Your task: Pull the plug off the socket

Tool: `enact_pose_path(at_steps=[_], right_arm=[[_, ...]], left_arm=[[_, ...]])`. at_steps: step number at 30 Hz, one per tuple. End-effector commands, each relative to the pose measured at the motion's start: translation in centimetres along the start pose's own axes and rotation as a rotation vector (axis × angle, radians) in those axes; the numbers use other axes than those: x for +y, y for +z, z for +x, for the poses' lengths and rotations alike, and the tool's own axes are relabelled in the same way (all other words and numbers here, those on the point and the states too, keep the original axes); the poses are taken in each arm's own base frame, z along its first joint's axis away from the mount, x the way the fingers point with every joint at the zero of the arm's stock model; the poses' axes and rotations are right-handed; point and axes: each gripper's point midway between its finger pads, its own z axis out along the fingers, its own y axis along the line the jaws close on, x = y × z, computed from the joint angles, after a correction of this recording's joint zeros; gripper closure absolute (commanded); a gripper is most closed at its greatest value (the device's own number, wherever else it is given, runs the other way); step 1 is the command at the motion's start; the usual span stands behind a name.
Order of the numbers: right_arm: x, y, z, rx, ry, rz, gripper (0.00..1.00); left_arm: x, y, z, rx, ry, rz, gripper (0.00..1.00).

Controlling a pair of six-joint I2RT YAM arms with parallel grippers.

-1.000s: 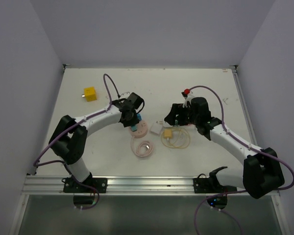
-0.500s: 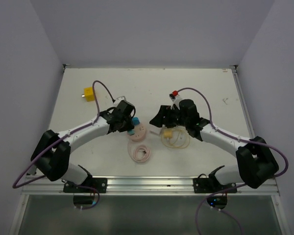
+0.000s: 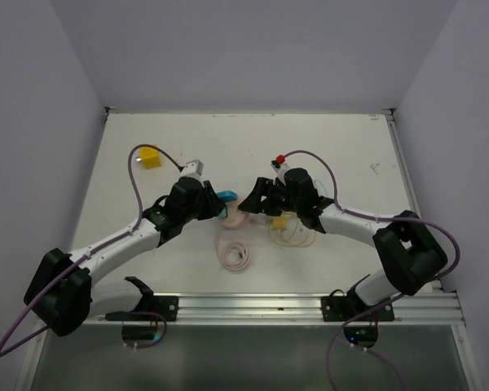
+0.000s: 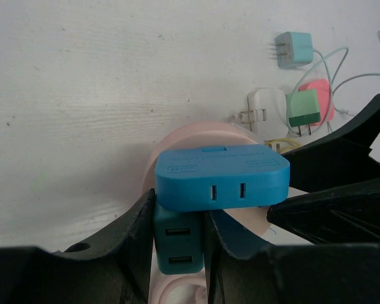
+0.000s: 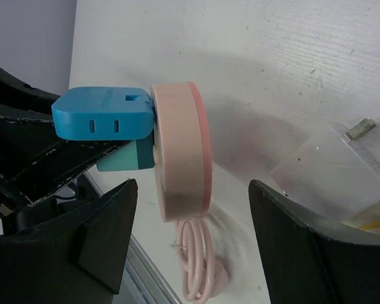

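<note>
Black-fingered, the left gripper (image 4: pixel 178 221) pinches the teal base of the blue plug (image 4: pixel 221 180), which we see seated in the round pink socket (image 5: pixel 177 152) near the middle of the table (image 3: pixel 147 130). The plug's long axis runs across the socket's face, and its body juts back toward the left gripper. The right gripper (image 5: pixel 191 190) stands spread around the socket, clear of its rim.
</note>
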Motion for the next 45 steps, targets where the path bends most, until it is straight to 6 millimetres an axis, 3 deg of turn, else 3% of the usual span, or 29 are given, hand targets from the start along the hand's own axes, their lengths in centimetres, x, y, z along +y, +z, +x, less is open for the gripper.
enact_pose_path(at_steps=[1,9,13,14,16,17,18,21,27,35,41,45], right_arm=[[2.3,0.6,-1.4,-0.029,-0.014,-0.060,0.26],[2.3,1.0,-0.8,-0.012,-0.033,-0.048,0.41],[2.1,0.9,-0.9,-0.019,-0.035,-0.038,0.61],[2.1,0.8,-1.0,-0.023,-0.037,-0.037,0.74],[2.5,0.4,-1.3,-0.033,-0.042,-0.041,0.87],[2.6,0.3,-1.5,-0.042,-0.047,-0.041,0.98],[3.1,0.0,-1.8,-0.053,-0.063,-0.047,1.00],[3.2,-0.7,-2.5,-0.075,-0.080,-0.027,1.00],[4.0,-1.8,-3.3,-0.095,-0.118,-0.021,1.00],[4.4,-2.4,-3.4,-0.096,-0.126,-0.023,1.00],[4.4,-2.4,-3.2,-0.093,-0.133,-0.019,1.00],[3.7,-2.2,-3.2,-0.102,-0.132,0.008,1.00]], left_arm=[[-3.9,-0.6,-4.0,-0.148,-0.007,0.188,1.00],[-4.6,-0.6,-4.6,-0.169,-0.029,0.242,1.00],[-5.0,-1.0,-4.5,-0.176,-0.023,0.276,1.00],[-5.1,-1.2,-4.4,-0.174,-0.022,0.286,1.00],[-4.7,-1.1,-4.0,-0.162,-0.020,0.278,0.87],[-4.6,-1.2,-3.8,-0.157,-0.019,0.277,0.80],[-4.5,-1.2,-3.6,-0.155,-0.019,0.277,0.67],[-3.9,-1.3,-2.9,-0.143,-0.015,0.273,0.48],[-4.1,-1.3,-1.8,-0.110,0.010,0.307,0.36],[-4.5,0.1,-0.6,-0.041,0.023,0.321,0.40],[-4.9,0.5,-0.7,-0.042,0.024,0.332,0.58],[-5.3,0.4,-1.2,-0.056,0.017,0.343,0.77]])
